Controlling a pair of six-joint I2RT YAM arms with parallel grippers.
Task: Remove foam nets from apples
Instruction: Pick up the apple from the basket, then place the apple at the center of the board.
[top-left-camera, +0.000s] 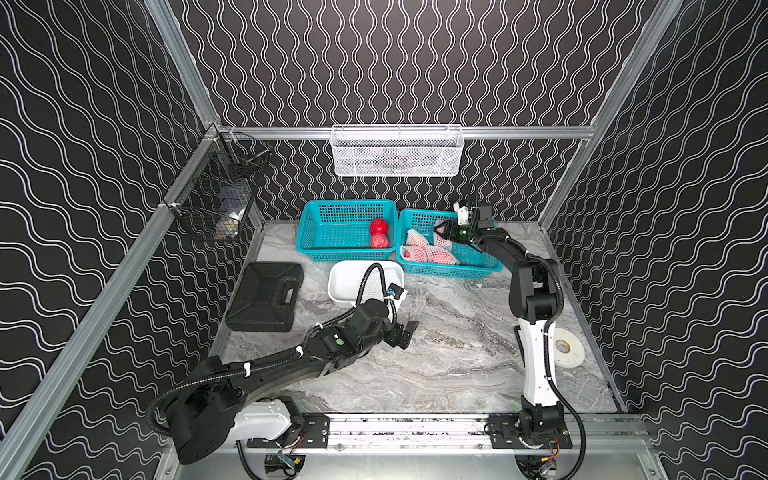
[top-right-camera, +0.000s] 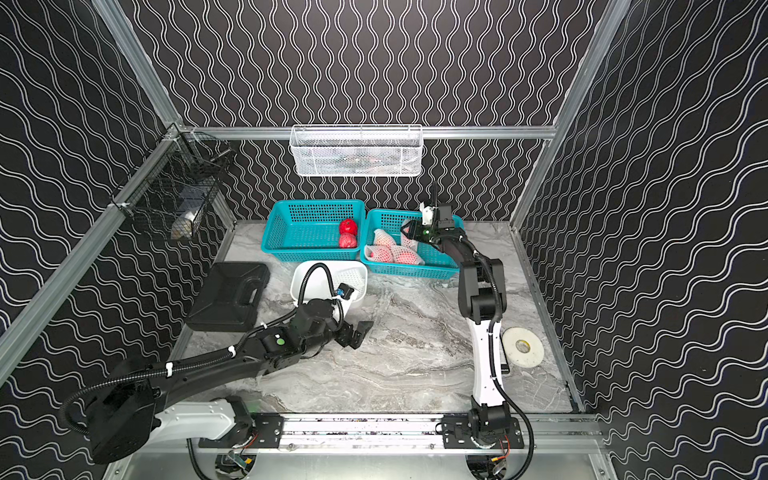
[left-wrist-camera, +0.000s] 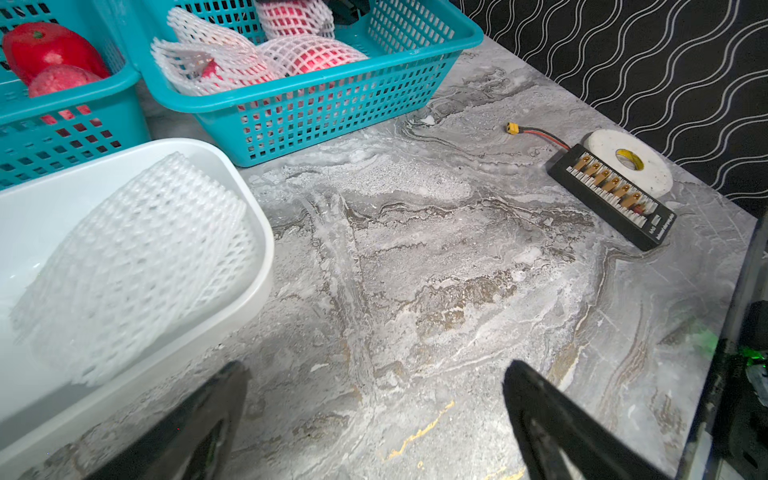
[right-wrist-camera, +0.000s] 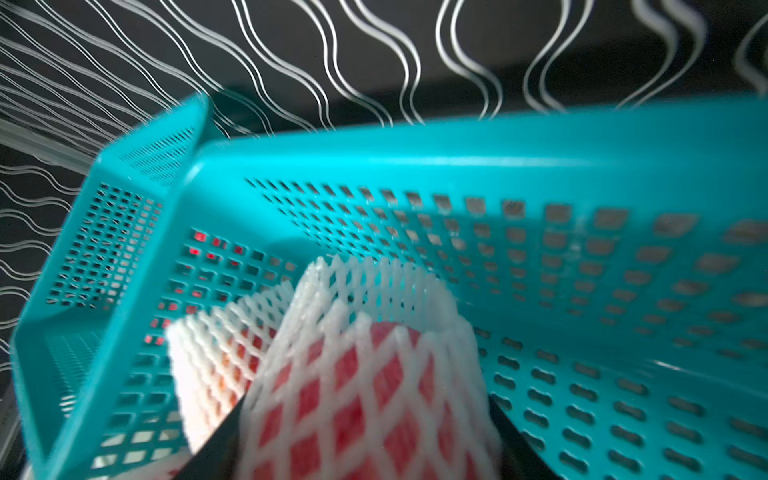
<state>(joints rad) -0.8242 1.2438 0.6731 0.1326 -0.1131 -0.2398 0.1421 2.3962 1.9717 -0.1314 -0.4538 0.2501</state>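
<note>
- the table (top-left-camera: 436, 365) is grey marble-look, and the walls (top-left-camera: 415, 62) around it are black with white wavy lines.
- two teal baskets stand side by side at the back of the table. the left teal basket (top-left-camera: 347, 202) holds two bare apples that touch each other: a glossy red apple (top-left-camera: 378, 227) and a mottled pink apple (top-left-camera: 379, 240).
- the right teal basket (top-left-camera: 453, 270) holds four netted apples, three of them (top-left-camera: 415, 252) close together near its left end.
- the right claw (top-left-camera: 444, 232) reaches into this basket. in the right wrist view, its dark fingers (right-wrist-camera: 216, 436) lie on both sides of the fourth netted apple (right-wrist-camera: 374, 374), against its white foam net. the jaws are about half wide. i cannot tell if they really grip it.
- the white tub (left-wrist-camera: 257, 232) stands just in front of the baskets. an empty foam net (left-wrist-camera: 133, 266) lies inside it.
- the left claw (left-wrist-camera: 374, 399) is wide and holds nothing. it is over bare table, just beside the tub.
- a black case (top-left-camera: 266, 297) lies flat to the left of the tub.
- a tape roll (top-left-camera: 567, 347) lies near the right edge of the table, and a black connector board (left-wrist-camera: 611, 195) touches it.
- a white wire basket (top-left-camera: 397, 151) hangs on the back rail, and a black wire basket (top-left-camera: 216, 195) on the left rail.
</note>
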